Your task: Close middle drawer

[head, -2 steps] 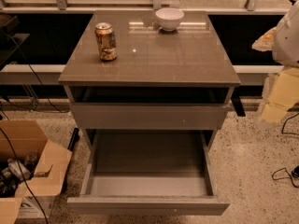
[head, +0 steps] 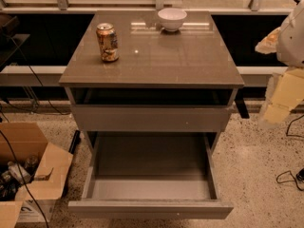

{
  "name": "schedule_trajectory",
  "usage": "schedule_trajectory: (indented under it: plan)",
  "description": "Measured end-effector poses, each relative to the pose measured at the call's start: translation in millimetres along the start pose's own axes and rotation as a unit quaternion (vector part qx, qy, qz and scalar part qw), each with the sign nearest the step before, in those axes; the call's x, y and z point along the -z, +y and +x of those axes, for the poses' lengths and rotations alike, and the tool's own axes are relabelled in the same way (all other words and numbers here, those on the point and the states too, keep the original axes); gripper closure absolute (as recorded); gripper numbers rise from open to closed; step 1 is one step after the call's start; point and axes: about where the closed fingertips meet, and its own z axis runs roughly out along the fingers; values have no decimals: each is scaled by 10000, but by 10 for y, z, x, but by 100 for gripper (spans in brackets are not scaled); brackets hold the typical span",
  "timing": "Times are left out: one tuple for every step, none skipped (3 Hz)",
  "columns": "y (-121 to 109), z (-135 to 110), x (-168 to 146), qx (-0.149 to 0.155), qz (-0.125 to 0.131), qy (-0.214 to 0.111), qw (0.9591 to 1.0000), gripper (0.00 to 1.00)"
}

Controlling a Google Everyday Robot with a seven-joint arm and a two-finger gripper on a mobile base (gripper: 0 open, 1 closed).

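We see a glossy grey-brown worktop point(head: 190, 61) on the cabinet point(head: 151, 118), carrying a white bowl point(head: 172, 18) and a can point(head: 108, 42) mottled gold and red. The middle drawer point(head: 151, 209) is plain grey, front and inside. Right of the cabinet, the hand point(head: 281, 98) is pale cream-yellow. Left of the cabinet sits a tan cardboard box point(head: 28, 146), on a speckled beige floor point(head: 256, 175)

Tool point(head: 281, 98) at far right edge

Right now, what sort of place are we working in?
Likely a lab or office workspace: grey drawer cabinet, cardboard box of clutter, cables on speckled floor. The gripper hangs at the cabinet's right.
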Motion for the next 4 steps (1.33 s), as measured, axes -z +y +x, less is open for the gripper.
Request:
schedule_trajectory:
  plan:
    - [94,19,-209,-40,-136,-116,9998,33]
    - [288,60,-618,-209,-394,-356,9984,57]
    - [521,126,-1193,-375,-620,-664,9952,80]
    - [526,132,-1242,-401,-562,-671,9954,100]
